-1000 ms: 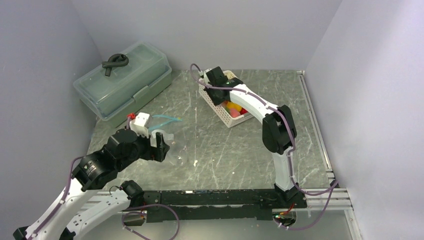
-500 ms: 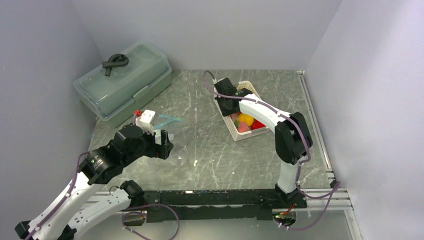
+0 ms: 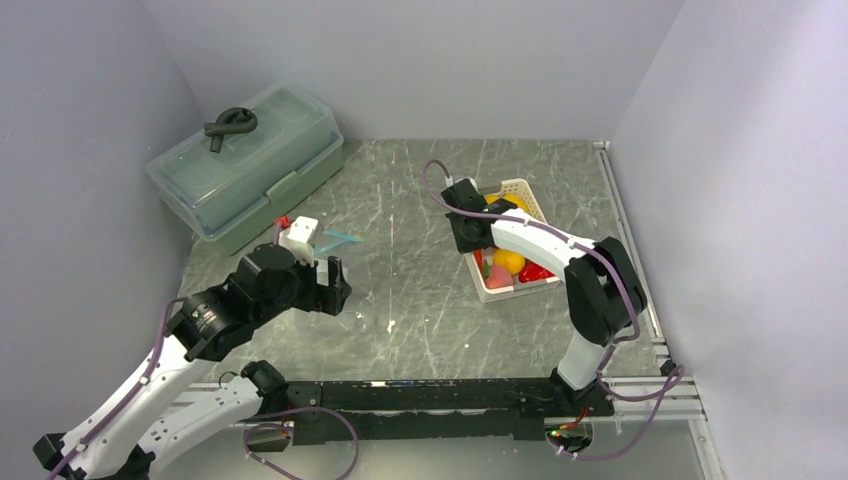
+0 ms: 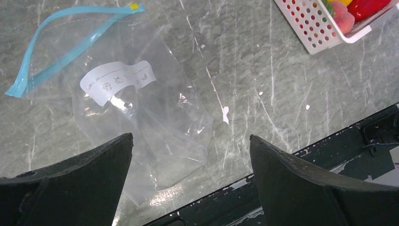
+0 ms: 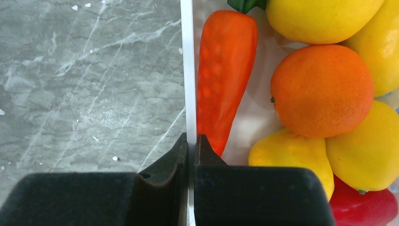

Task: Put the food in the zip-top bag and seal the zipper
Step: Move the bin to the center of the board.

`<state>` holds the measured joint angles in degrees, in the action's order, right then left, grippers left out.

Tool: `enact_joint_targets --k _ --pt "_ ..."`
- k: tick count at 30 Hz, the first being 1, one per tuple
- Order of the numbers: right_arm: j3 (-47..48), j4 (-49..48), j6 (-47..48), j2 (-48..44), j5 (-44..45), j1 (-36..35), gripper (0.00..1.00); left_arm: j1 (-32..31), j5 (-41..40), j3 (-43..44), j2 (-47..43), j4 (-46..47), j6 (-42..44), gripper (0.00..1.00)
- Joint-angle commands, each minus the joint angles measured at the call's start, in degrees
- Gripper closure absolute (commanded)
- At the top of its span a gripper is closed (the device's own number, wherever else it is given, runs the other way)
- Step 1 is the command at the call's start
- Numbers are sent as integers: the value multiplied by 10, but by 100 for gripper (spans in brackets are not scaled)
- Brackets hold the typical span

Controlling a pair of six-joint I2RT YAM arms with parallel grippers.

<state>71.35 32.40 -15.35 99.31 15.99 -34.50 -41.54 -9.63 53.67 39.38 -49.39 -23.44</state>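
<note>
The zip-top bag (image 4: 141, 122) lies flat and see-through on the grey table, its teal zipper (image 4: 66, 52) curled apart at the far left. My left gripper (image 4: 190, 141) hovers open above the bag's near end with nothing between its fingers. From above, the zipper (image 3: 340, 237) and part of the clear film show past my left gripper (image 3: 335, 285). The food (image 3: 510, 262) sits in a white latticed basket (image 3: 516, 184). A carrot (image 5: 226, 70), an orange (image 5: 322, 89), yellow fruits and a red pepper (image 5: 362, 207) lie inside. My right gripper (image 5: 191, 141) is shut on the basket's thin white wall (image 5: 187, 70).
A large translucent lidded box (image 3: 245, 160) with a dark looped cable (image 3: 230, 124) on top stands at the back left. A black rail (image 3: 430, 395) runs along the near edge. Walls close in on the left, back and right.
The right arm has dragged the basket by its wall toward the near right. The left arm has shifted slightly right over the bag, jaws still open.
</note>
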Motion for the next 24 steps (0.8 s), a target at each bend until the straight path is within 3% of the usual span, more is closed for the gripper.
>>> enact_joint_targets --k 1,12,18,24 --pt "-22 -28 -41 -34 -4 0 100 2 8 1 2 36 -4 1" --pt "-38 -49 -64 -27 -8 0 99 2 -18 21 41 14 -12 1" --pt "-28 -40 -56 -39 -4 0 71 2 -35 20 39 14 -20 1" --pt "-17 -29 -45 -74 -2 0 59 2 -55 21 34 17 -24 1"
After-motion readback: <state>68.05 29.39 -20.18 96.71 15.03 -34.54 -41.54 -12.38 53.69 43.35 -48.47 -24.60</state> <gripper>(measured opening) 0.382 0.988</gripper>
